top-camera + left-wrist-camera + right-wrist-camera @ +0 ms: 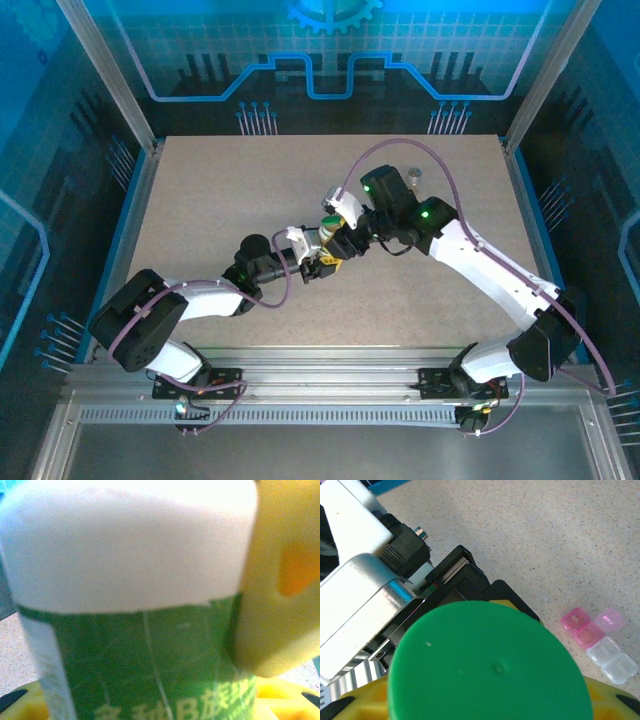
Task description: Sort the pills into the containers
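Two arms meet at the centre of the speckled table (220, 190). The left arm's white-and-black housing (365, 580) crowds the upper left of the right wrist view, hiding the table behind it. The left hand (321, 263) is clamped on the white bottle (125, 645), which has a green label. The right hand (338, 243) straddles the bottle's green cap (490, 665); whether its fingers press cannot be told. At right lies the pink-and-clear pill box (597, 642), one pink lid open, contents unreadable
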You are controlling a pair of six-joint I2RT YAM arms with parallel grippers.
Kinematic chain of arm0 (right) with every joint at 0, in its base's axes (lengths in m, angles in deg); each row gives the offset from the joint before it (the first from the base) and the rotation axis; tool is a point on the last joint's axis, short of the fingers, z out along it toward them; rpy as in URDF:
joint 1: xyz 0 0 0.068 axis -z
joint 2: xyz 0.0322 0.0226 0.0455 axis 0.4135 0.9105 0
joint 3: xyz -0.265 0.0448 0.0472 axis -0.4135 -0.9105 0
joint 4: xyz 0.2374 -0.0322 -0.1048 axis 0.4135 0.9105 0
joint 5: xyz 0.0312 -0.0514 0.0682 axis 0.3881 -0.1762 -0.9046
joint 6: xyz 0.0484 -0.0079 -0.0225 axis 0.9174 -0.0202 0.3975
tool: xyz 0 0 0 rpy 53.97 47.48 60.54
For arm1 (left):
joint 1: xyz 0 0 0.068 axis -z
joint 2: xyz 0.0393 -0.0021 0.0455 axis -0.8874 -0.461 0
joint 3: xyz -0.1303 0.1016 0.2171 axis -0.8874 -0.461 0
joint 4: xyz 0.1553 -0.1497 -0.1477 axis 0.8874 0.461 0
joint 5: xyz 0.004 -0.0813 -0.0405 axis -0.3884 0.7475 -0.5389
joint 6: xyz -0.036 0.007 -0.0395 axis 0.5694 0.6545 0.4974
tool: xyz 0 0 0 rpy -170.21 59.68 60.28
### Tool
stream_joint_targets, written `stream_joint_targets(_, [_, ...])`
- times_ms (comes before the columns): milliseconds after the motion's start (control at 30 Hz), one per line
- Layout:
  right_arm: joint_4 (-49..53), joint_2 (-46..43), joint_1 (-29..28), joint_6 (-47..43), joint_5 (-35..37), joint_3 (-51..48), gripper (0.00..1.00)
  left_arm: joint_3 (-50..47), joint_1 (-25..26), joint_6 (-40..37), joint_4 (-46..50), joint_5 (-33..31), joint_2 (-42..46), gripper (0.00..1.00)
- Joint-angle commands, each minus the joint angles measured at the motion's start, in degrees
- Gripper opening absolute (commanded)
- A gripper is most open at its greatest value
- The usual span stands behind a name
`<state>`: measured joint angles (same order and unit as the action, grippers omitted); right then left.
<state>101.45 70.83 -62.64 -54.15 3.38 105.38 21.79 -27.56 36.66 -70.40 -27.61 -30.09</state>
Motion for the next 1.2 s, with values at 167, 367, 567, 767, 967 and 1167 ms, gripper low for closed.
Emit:
stream_joint_targets(167, [-8.2, -3.9, 5.7, -1.6, -13.1, -4.1, 0.12, -0.6, 1.5, -2.9, -7.7, 8.2, 1.8, 0.49])
stream_joint_targets(367, [-9.1, -5.5, 6.8, -11.2, -19.3, -6.6, 0.12, -0.1, 1.4, -1.7, -7.6, 11.1, 1.9, 0.65])
stream_joint_targets(567, [-5.1, -7.2, 6.9, -25.6, -25.4, -7.0, 0.12, 1.2, 0.4, 2.0, -5.3, 18.7, 2.3, 0.75])
stream_joint_targets(767, [-1.9, -9.5, 7.0, -35.6, -29.8, -6.4, 0.14, 2.9, -0.7, 4.1, -2.5, 24.8, 2.2, 0.74])
stream_joint_targets(967, [9.2, -6.6, 7.0, -40.8, -27.5, -0.5, 0.14, 3.2, -2.0, 7.0, -3.8, 27.4, 2.9, 0.73])
stream_joint_targets(1167, [11.2, -6.0, 6.4, -41.0, -24.4, 0.3, 0.14, 3.5, -2.3, 7.2, -3.6, 27.4, 3.4, 0.72])
